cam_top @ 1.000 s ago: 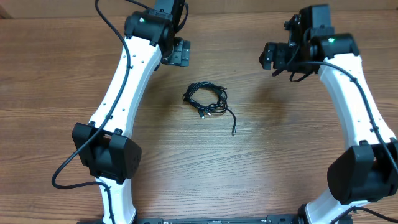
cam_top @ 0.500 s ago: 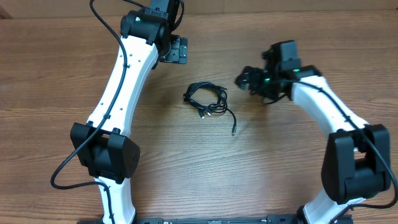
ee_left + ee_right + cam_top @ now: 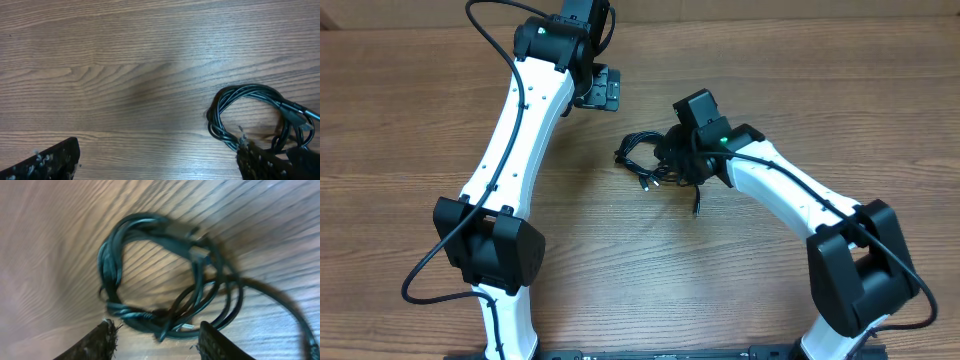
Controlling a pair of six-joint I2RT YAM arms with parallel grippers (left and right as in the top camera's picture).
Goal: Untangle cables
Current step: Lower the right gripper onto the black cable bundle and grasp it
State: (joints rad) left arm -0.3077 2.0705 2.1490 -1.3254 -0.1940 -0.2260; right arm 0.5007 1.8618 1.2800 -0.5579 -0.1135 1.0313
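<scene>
The cables (image 3: 642,157) lie as one tangled coil of thin black cords on the wooden table (image 3: 410,130). The coil is at about the middle between the left and right edges and slightly nearer the far edge than the near edge. One loose cord end (image 3: 696,210) trails out of the coil toward the near edge. A grey plug (image 3: 200,254) rests on top of the coil.

The right gripper (image 3: 159,330) is positioned directly over the right side of the coil. Its fingers (image 3: 102,342) are partly spread. Several strands show between the two tips, and the tips do not pinch any strand. The right wrist view is blurred, so contact between the tips and the table cannot be determined.

The left gripper (image 3: 157,162) is near the far edge, beyond the coil and to its left, apart from it. Its fingers (image 3: 50,162) are spread wide and hold nothing. In the left wrist view, the coil is just beside the right-hand fingertip.
</scene>
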